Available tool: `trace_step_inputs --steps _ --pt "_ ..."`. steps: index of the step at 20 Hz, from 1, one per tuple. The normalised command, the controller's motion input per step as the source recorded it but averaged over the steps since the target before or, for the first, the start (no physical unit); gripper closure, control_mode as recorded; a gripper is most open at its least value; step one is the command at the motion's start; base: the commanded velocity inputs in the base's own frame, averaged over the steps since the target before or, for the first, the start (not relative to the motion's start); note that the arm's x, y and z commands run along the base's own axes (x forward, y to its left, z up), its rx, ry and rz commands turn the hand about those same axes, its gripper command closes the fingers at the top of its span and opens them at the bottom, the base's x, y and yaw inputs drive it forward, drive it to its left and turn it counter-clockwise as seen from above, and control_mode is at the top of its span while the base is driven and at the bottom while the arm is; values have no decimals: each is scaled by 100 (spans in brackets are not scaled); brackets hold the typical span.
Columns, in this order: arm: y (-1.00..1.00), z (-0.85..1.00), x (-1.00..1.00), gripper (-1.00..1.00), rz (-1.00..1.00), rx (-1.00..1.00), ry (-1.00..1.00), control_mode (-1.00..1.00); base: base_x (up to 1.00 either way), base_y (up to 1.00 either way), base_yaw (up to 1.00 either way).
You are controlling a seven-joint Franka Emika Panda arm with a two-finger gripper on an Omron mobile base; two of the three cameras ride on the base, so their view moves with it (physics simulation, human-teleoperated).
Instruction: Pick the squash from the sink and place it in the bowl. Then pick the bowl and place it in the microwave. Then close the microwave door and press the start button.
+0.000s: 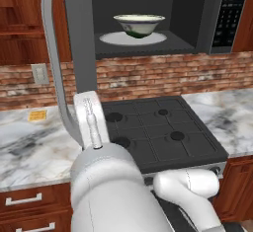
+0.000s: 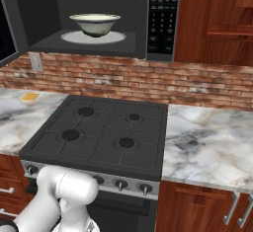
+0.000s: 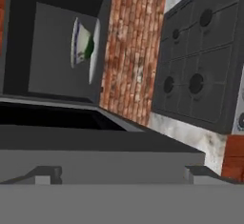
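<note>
— Cream, flaring bowl with a green foot (image 1: 139,24): position?
— On the white round turntable plate (image 2: 74,38) inside the large grey metal microwave (image 1: 202,23); contents hidden by its rim.
— Wide grey-framed microwave door (image 1: 79,38)?
— Swung open, top cut off.
— Two-finger gripper (image 3: 121,175)?
— Jaws spread wide against the door's edge, gripping nothing.
</note>
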Motion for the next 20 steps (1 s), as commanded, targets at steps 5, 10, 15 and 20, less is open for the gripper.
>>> trace_step_inputs --steps 5,10,15,20 --pt "20 -16 -4 -100 -33 0 -11 -100 0 0 0" --pt "34 -7 7 -100 -32 0 -9 -100 0 0 0" --pt "77 -25 19 -100 -24 0 -5 -100 0 0 0" --pt "84 -44 54 -100 -26 0 -3 -100 0 0 0"
